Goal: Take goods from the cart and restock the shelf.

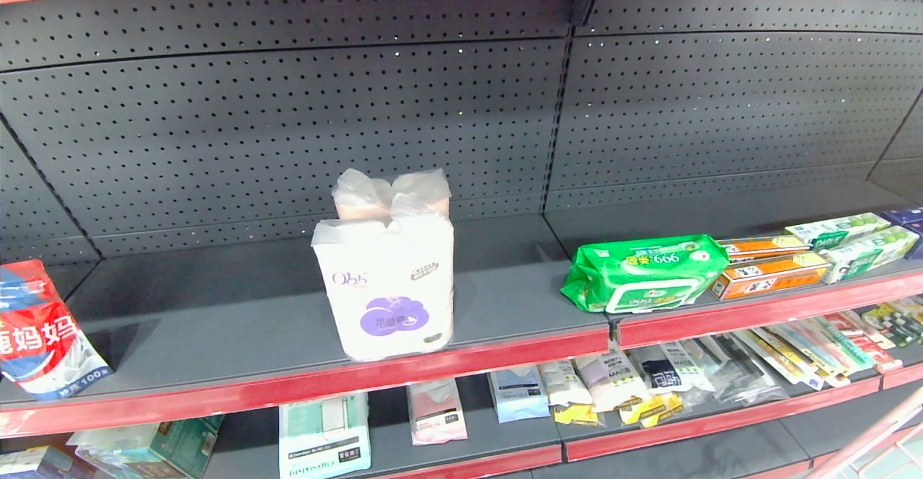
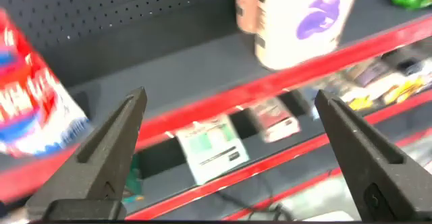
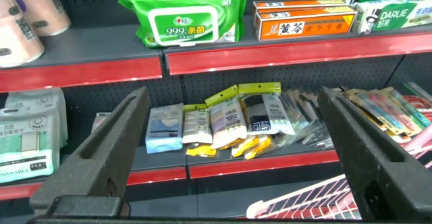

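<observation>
**Tools.** Left tool (image 2: 229, 94): jaws spread wide, nothing between them. It hangs in front of the upper shelf (image 1: 216, 306), at about the height of its red lip. Right tool (image 3: 233, 92): likewise released and empty, facing the lower shelf (image 1: 393, 428), with the cart (image 3: 304, 202) at its underside.

**Task items.** No goods are in either tool. The restocking target, the upper shelf, has broad bare stretches either side of the roll pack (image 1: 386, 277).

**Hazards.**
- The roll pack stands upright and tall, close to the front lip. A sideways brush from the left arm would likely tip it forward off the shelf.
- The red-and-blue bag (image 1: 40, 331) leans near the lip at the far left, so it carries the same risk.
- The wipes pack (image 1: 645, 273) lies flat with its front edge at the lip; a new item pushed in beside it could nudge it over.
- The right tool sits low, close to the cart wire — a blind descent could snag a finger in the mesh.

**Containers.**
- Cart: a corner of white wire basket is visible; its contents cannot be judged.
- Upper shelf: roll pack, bag, wipes pack, then the toothpaste boxes (image 1: 771, 266) laid flat in a row.
- Lower shelf: small hanging-type packets — crowded and overlapping toward the right.
- Wipes pack: lid flap appears closed.
</observation>
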